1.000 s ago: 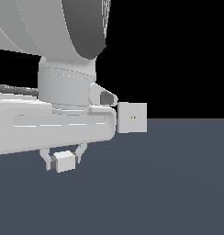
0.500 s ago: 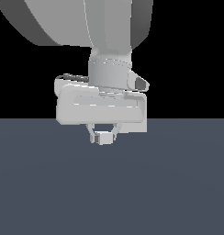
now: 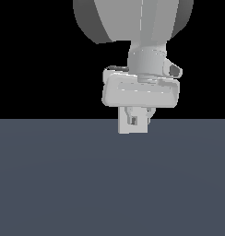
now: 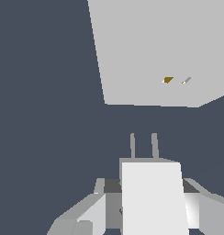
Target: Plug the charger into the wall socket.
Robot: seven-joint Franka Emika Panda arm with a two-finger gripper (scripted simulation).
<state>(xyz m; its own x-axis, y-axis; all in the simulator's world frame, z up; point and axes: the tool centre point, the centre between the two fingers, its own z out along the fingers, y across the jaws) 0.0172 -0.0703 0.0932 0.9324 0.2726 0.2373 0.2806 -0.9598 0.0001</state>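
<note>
In the wrist view the charger (image 4: 153, 197) is a white block with two thin prongs (image 4: 132, 146) pointing away from the hand. My gripper (image 4: 150, 209) is shut on it, one finger (image 4: 93, 211) at each side. The wall socket (image 4: 159, 46) is a flat white plate beyond the prongs, apart from them, with two small holes (image 4: 168, 80) offset from the prongs' line. In the exterior view the gripper (image 3: 138, 115) hangs directly in front of the wall socket (image 3: 126, 128), and the charger blends into the plate.
A dark grey floor (image 3: 109, 184) fills the lower half of the exterior view, with black background above. The arm's large white hand body (image 3: 141, 91) hides the upper part of the plate.
The hand has swung toward the exterior view's right and farther from the camera, still holding the charger. It now covers the socket plate, which earlier stood beside it.
</note>
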